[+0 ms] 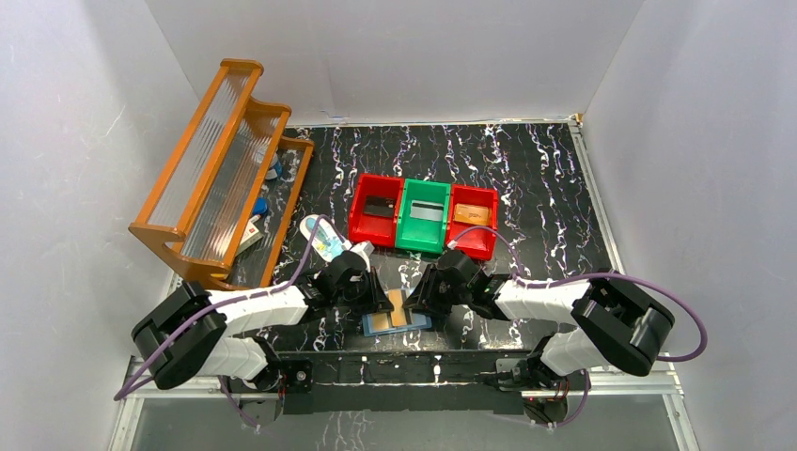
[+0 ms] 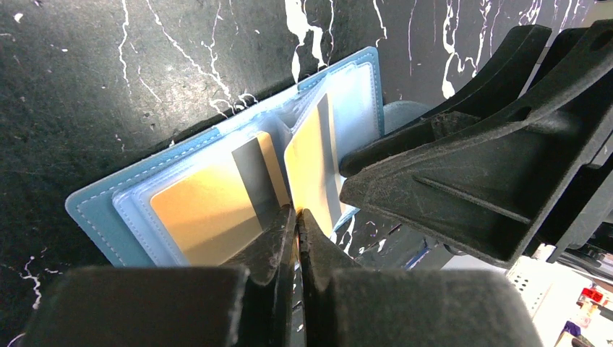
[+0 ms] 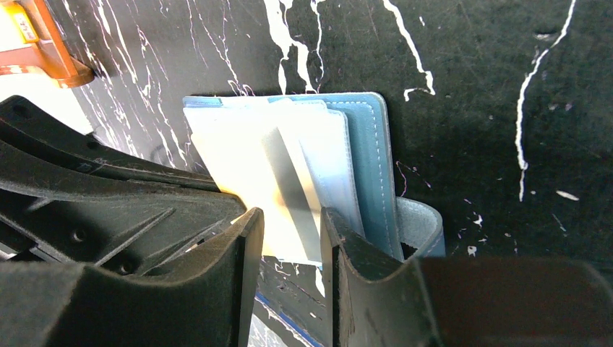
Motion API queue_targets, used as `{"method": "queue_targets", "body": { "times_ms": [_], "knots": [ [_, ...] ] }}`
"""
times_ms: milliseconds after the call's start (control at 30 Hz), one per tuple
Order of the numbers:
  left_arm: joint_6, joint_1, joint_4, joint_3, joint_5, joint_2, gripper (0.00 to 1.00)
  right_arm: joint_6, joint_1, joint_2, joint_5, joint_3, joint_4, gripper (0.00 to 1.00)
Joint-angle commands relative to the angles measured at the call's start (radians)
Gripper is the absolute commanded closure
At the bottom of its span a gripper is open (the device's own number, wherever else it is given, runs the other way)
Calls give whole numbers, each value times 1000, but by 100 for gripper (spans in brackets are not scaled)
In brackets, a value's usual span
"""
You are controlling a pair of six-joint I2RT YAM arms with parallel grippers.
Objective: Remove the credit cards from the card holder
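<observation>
the left jaws are clenched, their fingertips (image 2: 273,242) pinching the near edge of a tan-orange card (image 2: 312,155) that stands up in a clear sleeve at the middle of the open card holder (image 2: 90,210). another tan card (image 2: 199,210) with a grey stripe lies flat in the sleeve beside it. the right jaws stand partly apart, fingertips (image 3: 246,246) on either side of a raised leaf that looks washed-out pale from that wrist; i cannot tell whether they squeeze it. the holder lies flat on the black marbled table (image 1: 536,178) near its front edge, between the two arms. behind it sit three bins in a row: a red bin (image 1: 357,222) with a dark card (image 1: 379,208), a green bin (image 1: 420,246) with a grey card (image 1: 426,212), and a second red bin (image 1: 470,248) with a tan-brown card (image 1: 470,213). an orange rack (image 1: 211,178) stands at far left, with a white-and-blue oval case (image 1: 320,235) just beside it
</observation>
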Motion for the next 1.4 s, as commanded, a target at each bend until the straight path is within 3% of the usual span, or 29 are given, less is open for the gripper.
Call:
{"method": "queue_targets", "body": {
  "times_ms": [0, 433, 733, 967, 1167, 1367],
  "knots": [
    [21, -4, -53, -1, -19, -45, 100, -57, -1, 39, 107, -40, -214, 56],
    [27, -5, -97, -30, -32, -101, 100, -91, -6, 9, 88, -1, -232, 56],
    [41, -5, -62, -15, 4, -65, 100, -229, -6, -67, -5, 175, -288, 52],
    [45, -4, -65, -4, 8, -57, 100, -235, -4, 13, -86, 193, -190, 52],
    [45, -4, -69, -5, 12, -65, 100, -221, -5, 95, -48, 188, -218, 51],
    [35, -5, -21, -9, 59, -58, 82, -179, -4, 94, -11, 137, -233, 56]
  ]
}}
